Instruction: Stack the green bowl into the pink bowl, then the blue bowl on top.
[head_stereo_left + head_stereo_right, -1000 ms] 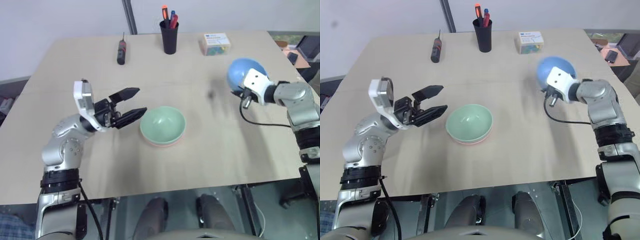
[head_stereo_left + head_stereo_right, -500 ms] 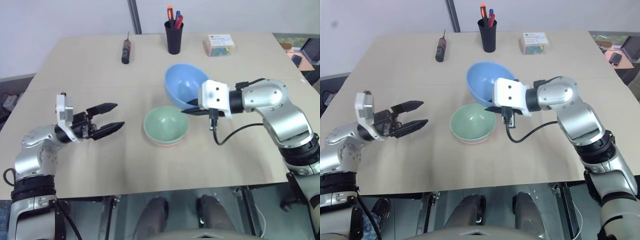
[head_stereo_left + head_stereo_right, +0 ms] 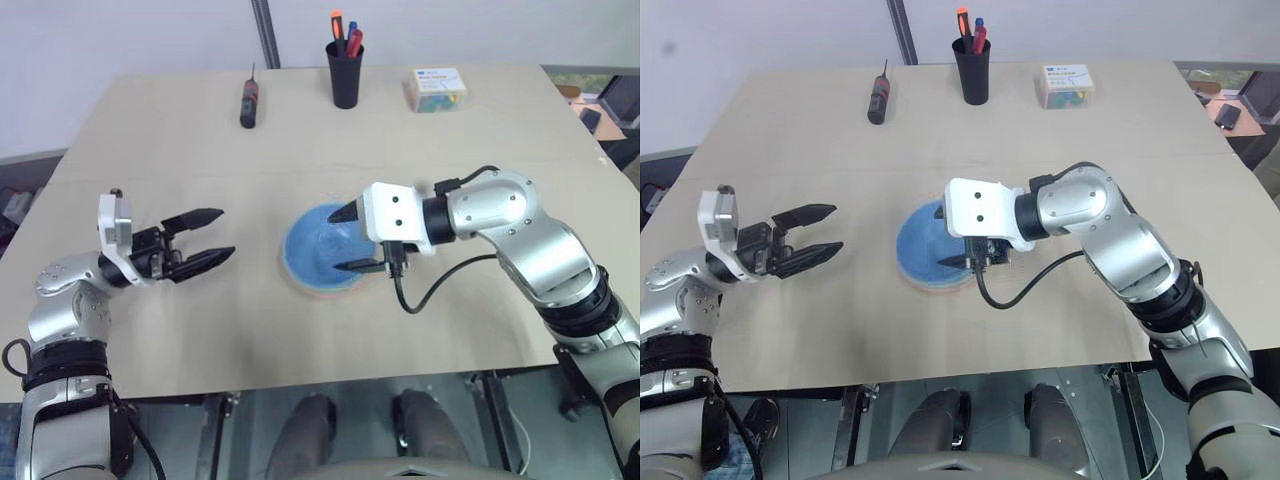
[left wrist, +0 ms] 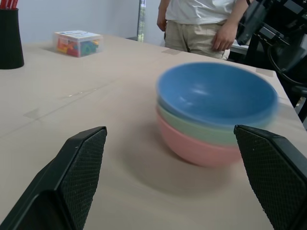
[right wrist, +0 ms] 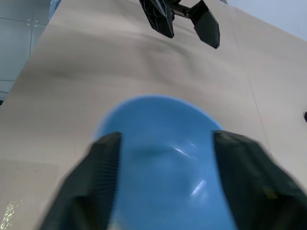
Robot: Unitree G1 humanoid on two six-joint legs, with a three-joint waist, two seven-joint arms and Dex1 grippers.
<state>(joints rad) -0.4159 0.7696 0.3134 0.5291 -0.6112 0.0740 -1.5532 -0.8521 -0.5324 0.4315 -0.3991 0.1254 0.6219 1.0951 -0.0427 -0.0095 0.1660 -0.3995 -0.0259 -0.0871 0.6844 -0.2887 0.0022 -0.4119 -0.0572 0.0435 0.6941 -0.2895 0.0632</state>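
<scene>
The blue bowl [image 3: 315, 250] rests inside the green bowl [image 4: 206, 132], which sits in the pink bowl [image 4: 196, 148]. The stack stands in the middle of the table. My right gripper [image 3: 347, 240] is open over the stack's right side, one finger toward the blue bowl's far side and the other toward its near side. In the right wrist view its fingers [image 5: 96, 191] stand wide to either side of the blue bowl [image 5: 163, 143]. My left gripper [image 3: 225, 232] is open and empty, level above the table, a little way left of the stack.
At the table's far edge stand a black pen cup [image 3: 346, 75], a screwdriver [image 3: 247, 100] and a clear box of coloured bits [image 3: 436, 88]. A person [image 4: 201, 24] stands beyond the table [image 3: 480, 150] in the left wrist view.
My right arm swung the blue bowl in from the right and over the green bowl, then opened; the bowl now sits in the stack. My left gripper drew back to the left.
</scene>
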